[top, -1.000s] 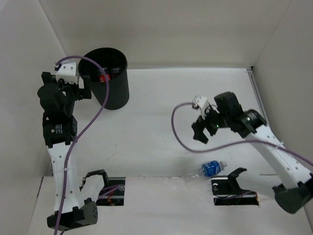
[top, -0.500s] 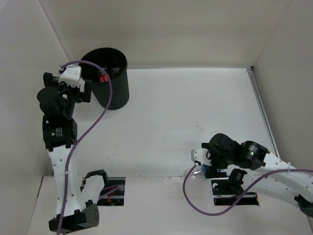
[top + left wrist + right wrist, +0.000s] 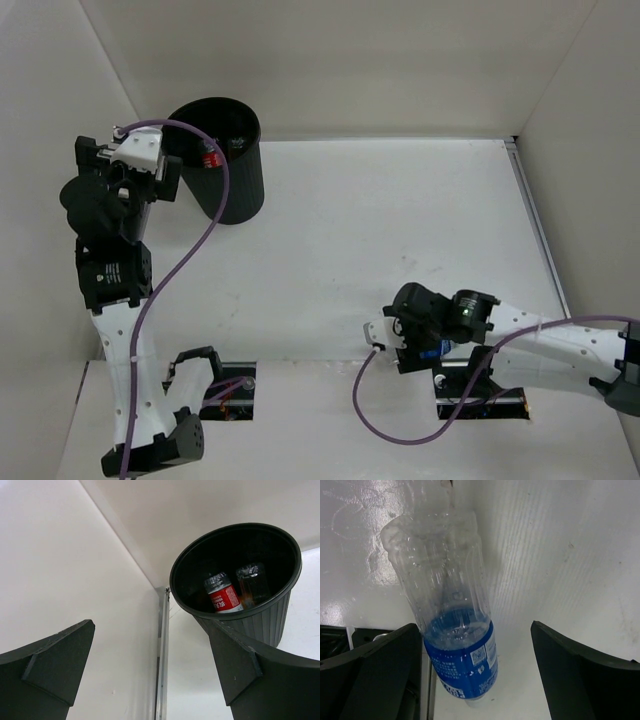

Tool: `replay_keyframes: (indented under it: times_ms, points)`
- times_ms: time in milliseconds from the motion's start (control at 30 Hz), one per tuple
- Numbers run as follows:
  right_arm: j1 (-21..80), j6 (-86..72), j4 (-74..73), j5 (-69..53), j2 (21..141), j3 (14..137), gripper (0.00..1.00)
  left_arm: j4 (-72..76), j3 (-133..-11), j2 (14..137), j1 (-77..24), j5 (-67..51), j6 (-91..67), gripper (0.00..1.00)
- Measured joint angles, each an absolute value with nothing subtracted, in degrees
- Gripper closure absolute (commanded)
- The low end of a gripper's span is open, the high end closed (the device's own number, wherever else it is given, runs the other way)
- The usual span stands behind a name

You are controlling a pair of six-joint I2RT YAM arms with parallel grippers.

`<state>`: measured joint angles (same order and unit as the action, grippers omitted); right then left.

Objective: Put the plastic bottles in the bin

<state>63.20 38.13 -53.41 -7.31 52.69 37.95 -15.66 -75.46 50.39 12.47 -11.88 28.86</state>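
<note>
**Right arm drops onto the last bottle**

A second ago the right arm was raised over mid-counter, with the blue-label bottle [image 3: 457,635] lying in the open near the front edge. Half a second ago it had swung down to that spot. It now sits lower and further left, its right hand [image 3: 474,630] over the bottle. The fingers stand apart on either side of it and are not clamped. Whether the left finger touches the plastic cannot be told.

The bottle lies on its side on the white counter [image 3: 400,220], close to the near edge by the right arm's base. Its label carries white print and a small square code, too fine to read.

The left arm has only shifted slightly beside the bin [image 3: 272,622]. Its left hand [image 3: 150,630] is spread wide, with nothing between the fingers. Inside the bin lie the red-label bottle [image 3: 225,596], its white lettering illegible, and the plain clear bottle [image 3: 252,582].
</note>
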Motion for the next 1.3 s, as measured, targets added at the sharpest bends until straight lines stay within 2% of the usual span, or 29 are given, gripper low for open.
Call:
replay_keyframes:
  times_ms: [433, 500, 567, 633, 767, 867, 1000, 1100, 1300]
  points:
    - [65.69, 38.11, -43.51, -10.87, 65.19, 36.64, 0.01, -15.0, -79.05, 49.89, 14.76, -13.56, 29.21, 0.0]
    - [65.73, 38.11, -42.52, -11.2, 66.67, 36.47, 0.11, -14.85, -79.11, 49.63, 15.07, -13.58, 29.21, 0.0]
    - [65.71, 37.85, -41.47, -11.62, 68.01, 36.18, 0.15, -14.83, -79.11, 49.45, 15.22, -13.61, 29.19, 0.0]
    - [65.71, 37.65, -41.06, -12.01, 69.12, 36.16, 0.33, -14.83, -79.11, 49.34, 15.27, -13.61, 29.15, 0.0]
    - [65.49, 35.88, -40.69, -12.88, 70.06, 37.15, 0.77, -14.57, -78.59, 48.97, 15.27, -13.78, 28.36, 0.0]
    - [64.45, 33.74, -40.64, -13.39, 70.26, 40.58, 0.95, -14.57, -77.34, 48.62, 15.27, -13.93, 26.79, 0.0]
    - [60.51, 30.92, -40.69, -13.74, 70.76, 49.98, 1.0, -14.55, -76.36, 48.9, 15.16, -14.31, 22.31, 0.0]
    - [54.06, 27.07, -40.36, -14.92, 72.38, 62.5, 1.0, -14.37, -74.91, 49.21, 14.31, -15.92, 16.99, 0.0]
    - [32.84, 10.09, -31.44, -21.28, 75.31, 88.44, 1.0, -11.51, -72.44, 52.77, 8.67, -25.41, 4.03, 0.0]
